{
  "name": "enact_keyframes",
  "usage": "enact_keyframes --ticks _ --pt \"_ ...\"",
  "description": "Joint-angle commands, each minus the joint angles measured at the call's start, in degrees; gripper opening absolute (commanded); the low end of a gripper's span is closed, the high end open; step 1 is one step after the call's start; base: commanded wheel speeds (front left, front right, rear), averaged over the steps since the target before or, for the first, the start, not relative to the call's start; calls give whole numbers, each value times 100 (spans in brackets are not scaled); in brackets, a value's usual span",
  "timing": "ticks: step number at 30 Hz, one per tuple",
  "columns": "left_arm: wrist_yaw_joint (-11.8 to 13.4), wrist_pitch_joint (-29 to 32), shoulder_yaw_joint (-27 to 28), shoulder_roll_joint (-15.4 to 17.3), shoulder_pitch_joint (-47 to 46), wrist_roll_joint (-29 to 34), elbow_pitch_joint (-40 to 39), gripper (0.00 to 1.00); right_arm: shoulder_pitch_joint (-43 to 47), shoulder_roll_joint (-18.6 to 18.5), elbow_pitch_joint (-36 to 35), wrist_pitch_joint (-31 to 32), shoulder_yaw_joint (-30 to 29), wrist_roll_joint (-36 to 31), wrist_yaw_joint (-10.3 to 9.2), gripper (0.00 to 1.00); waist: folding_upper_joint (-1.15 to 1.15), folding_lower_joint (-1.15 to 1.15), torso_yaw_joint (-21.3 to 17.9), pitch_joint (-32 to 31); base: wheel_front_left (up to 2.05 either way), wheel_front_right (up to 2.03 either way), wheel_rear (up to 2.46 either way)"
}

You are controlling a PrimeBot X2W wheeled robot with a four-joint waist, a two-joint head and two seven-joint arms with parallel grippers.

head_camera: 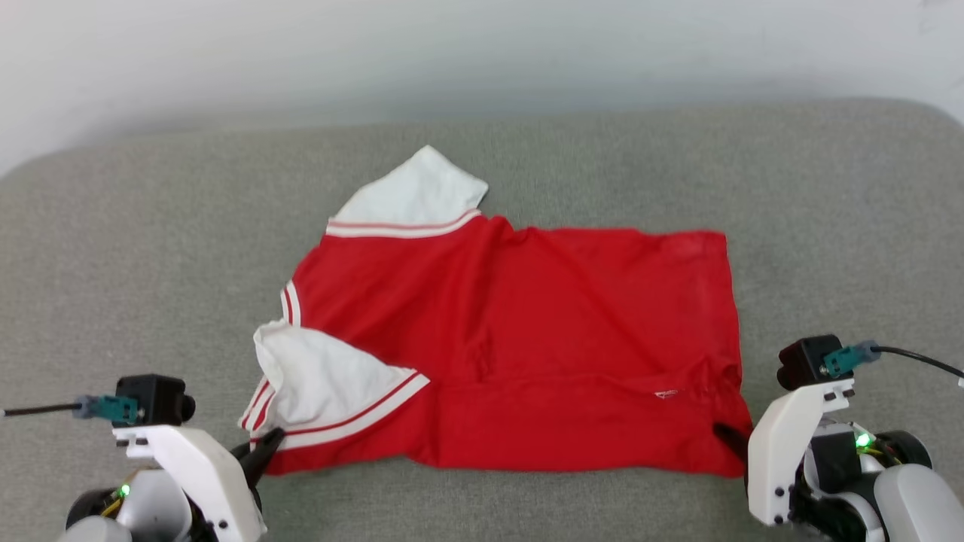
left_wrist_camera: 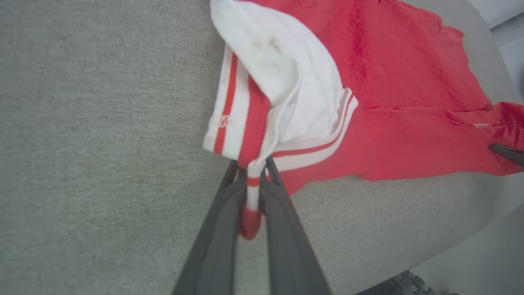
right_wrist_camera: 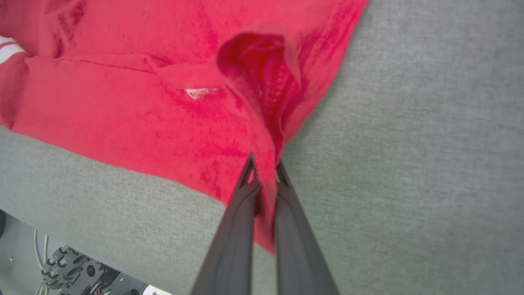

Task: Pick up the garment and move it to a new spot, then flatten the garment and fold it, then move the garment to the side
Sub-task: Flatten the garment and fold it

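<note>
At the lower left of the head view, the left gripper [head_camera: 265, 446] reaches the near left corner of the garment [head_camera: 527, 339]. In the left wrist view its jaws [left_wrist_camera: 250, 166] stand narrow, pinched on a bunched strip of red-and-white striped trim that hangs down between the two dark fingers. Just above them lies a white sleeve [left_wrist_camera: 294, 90], folded over the red cloth.

The garment lies spread across the middle of a grey fabric surface [head_camera: 151, 263], its plain red body stretching rightward with shallow creases. A second white sleeve [head_camera: 418, 192] juts out at its far left edge, and a small white mark [head_camera: 666, 394] sits near the near right corner.

At the lower right, the right gripper [head_camera: 729, 438] meets that corner. The right wrist view shows its jaws [right_wrist_camera: 264, 166] closed tight on the red hem, with a puckered fold [right_wrist_camera: 262, 69] rising just beyond the tips.
</note>
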Motion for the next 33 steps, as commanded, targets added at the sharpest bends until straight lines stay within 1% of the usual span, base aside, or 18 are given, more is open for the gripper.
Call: enact_keyframes --ticks 1,7,8,15,17,20,21,22,23,24,25,28,33 --pt "54 -66 15 -46 174 -28 5 0 157 -50 -13 -3 36 62 11 0 0 0 25 -302 0 0 0" --pt "276 -258 30 -67 733 -63 -181 0 578 -174 -160 67 19 197 6 0 0 0 115 -803 0 0 0" --pt "276 -258 30 -67 733 -63 -181 0 578 -174 -160 67 19 197 6 0 0 0 115 -803 0 0 0" --pt "545 -270 103 14 1380 -220 -418 0 1076 -221 -441 237 -88 215 6 0 0 0 182 -925 0 0 0" --pt "543 -266 85 -53 1475 -294 -381 0 1164 -205 -461 189 -98 174 6 0 0 0 197 -907 0 0 0" --pt "475 -293 44 -195 1510 -381 -226 0 1241 -156 -413 46 -112 98 6 0 0 0 205 -852 0 0 0" --pt "443 -322 34 -253 1474 -397 -145 0 1264 -136 -376 -6 -131 97 6 13 0 0 208 -838 0 0 0" --pt "423 -350 9 -293 1433 -381 -76 0 1310 -128 -339 -42 -134 70 6 45 0 0 209 -828 0 0 0" --pt "398 -382 6 -350 1392 -389 -7 31 1321 -105 -348 -114 -125 66 6 100 0 0 209 -816 0 0 0" --pt "371 -402 4 -410 1352 -423 55 92 1332 -91 -362 -177 -126 77 6 100 0 0 211 -801 0 0 0" --pt "344 -424 1 -436 1311 -410 123 100 1362 -104 -378 -246 -118 56 6 100 0 0 210 -789 0 0 0" --pt "277 -559 31 -481 1172 -327 251 100 1406 -73 -513 -615 -198 31 6 100 0 0 210 -773 0 0 0" --pt "334 -1020 183 -436 930 3 269 100 1416 -19 -994 -1616 -402 -196 6 100 0 0 184 -778 0 0 0"
